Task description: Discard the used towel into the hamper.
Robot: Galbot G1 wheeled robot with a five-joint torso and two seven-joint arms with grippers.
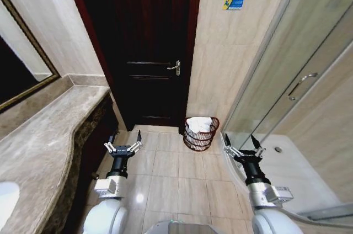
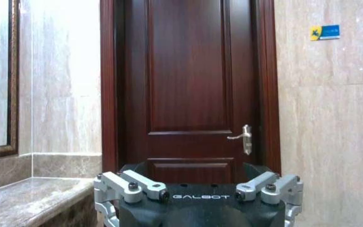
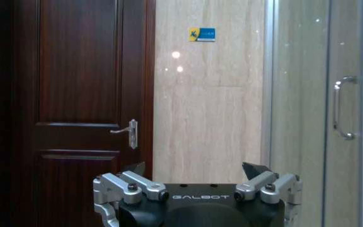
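Hamper [image 1: 200, 134] upright by the wall (white towel [image 1: 201, 124] inside); left claw [image 1: 123, 147] and right claw [image 1: 242, 148] spread, empty.

Dark wooden door [image 1: 146, 46] with a metal handle [image 1: 175, 68], marble counter [image 1: 44, 140], framed mirror [image 1: 19, 68], glass shower door [image 1: 292, 79], blue wall sign [image 1: 233, 3]

This is a bathroom, seemingly in a hotel or a home. A marble counter [image 1: 44, 134] runs along the left wall under a framed mirror [image 1: 22, 63], with the edge of a white basin [image 1: 6, 198] set into it. On the right stands a glass shower stall [image 1: 292, 96] with a metal handle [image 1: 302, 84]. Walls and floor [image 1: 171, 168] are beige tile. A dark wooden door [image 1: 149, 46] with a lever handle [image 1: 175, 68] closes the far end, and a wire hamper [image 1: 199, 133] with a white towel [image 1: 199, 124] in it stands beside it.
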